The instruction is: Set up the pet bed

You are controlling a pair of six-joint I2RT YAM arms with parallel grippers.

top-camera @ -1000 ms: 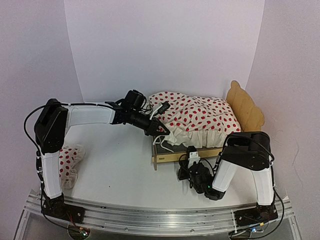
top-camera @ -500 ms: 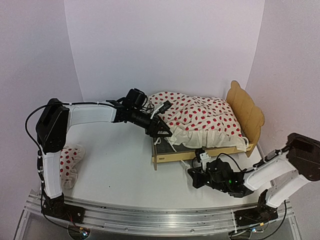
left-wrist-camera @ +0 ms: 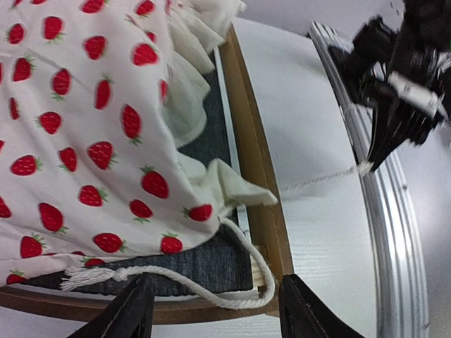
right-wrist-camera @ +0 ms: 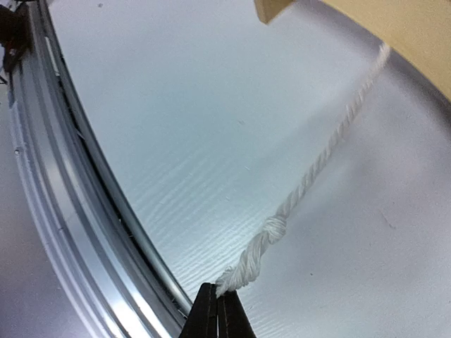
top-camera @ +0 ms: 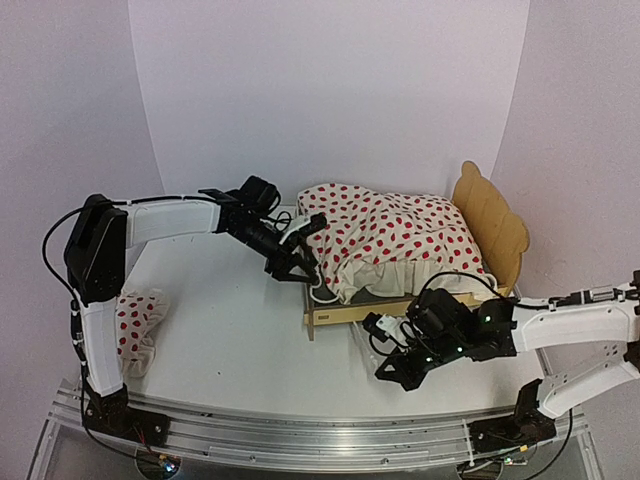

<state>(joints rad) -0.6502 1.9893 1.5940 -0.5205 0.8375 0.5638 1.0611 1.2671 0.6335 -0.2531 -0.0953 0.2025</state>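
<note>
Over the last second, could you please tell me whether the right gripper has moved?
Yes. The right gripper, shut on the white cord, has backed away from the pet bed toward the near edge.

The pet bed (top-camera: pixel 490 215) is matt plywood, the cover (top-camera: pixel 400 235) soft cloth, the cord (right-wrist-camera: pixel 310 174) twisted fibre.

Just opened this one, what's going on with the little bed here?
Two robot arms are working on a small wooden bed. A strawberry-print cloth is heaped over most of it, leaving the dark mattress bare at the foot end. The left pincer hangs open over that end, holding nothing. The right pincer is shut on the tip of a white cord that runs back to the bed across the table. A smaller bundle of the same print lies by the left arm's base.
</note>
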